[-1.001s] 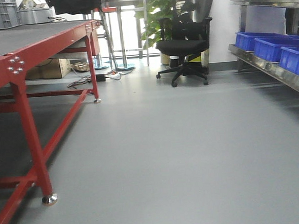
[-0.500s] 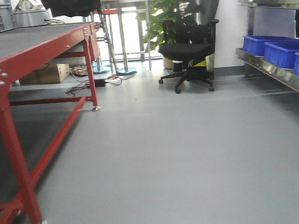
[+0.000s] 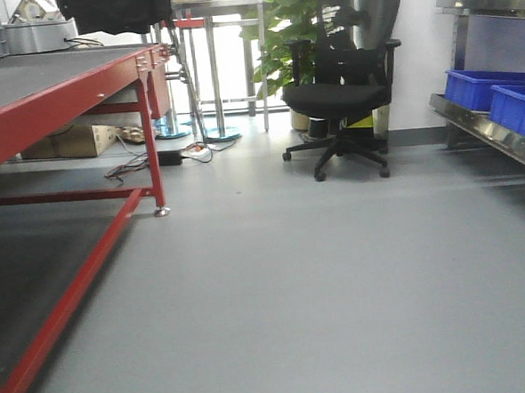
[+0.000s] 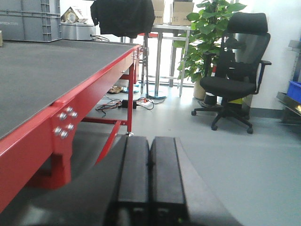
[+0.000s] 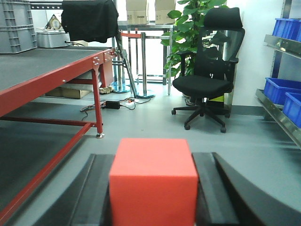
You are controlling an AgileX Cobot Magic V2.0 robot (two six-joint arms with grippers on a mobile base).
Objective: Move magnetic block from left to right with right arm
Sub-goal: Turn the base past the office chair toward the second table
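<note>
The magnetic block [image 5: 153, 181], a plain red cube, fills the lower middle of the right wrist view. My right gripper [image 5: 153, 155] is shut on it, one black finger pressed against each side face. In the left wrist view my left gripper [image 4: 149, 141] is shut, its two black fingers [image 4: 134, 169] lying flat against each other with nothing between them. Neither gripper nor the block appears in the front view.
A long red-framed table [image 3: 68, 79] with a dark top runs along the left. A black office chair [image 3: 345, 93] and a green plant [image 3: 292, 25] stand ahead. Steel shelving with blue bins [image 3: 501, 93] lines the right. Cables [image 3: 136, 164] lie under the table.
The front view has shifted: the red table has slid left, its near leg now mostly out of frame. The chair has grown nearer and the blue bins have moved right.
</note>
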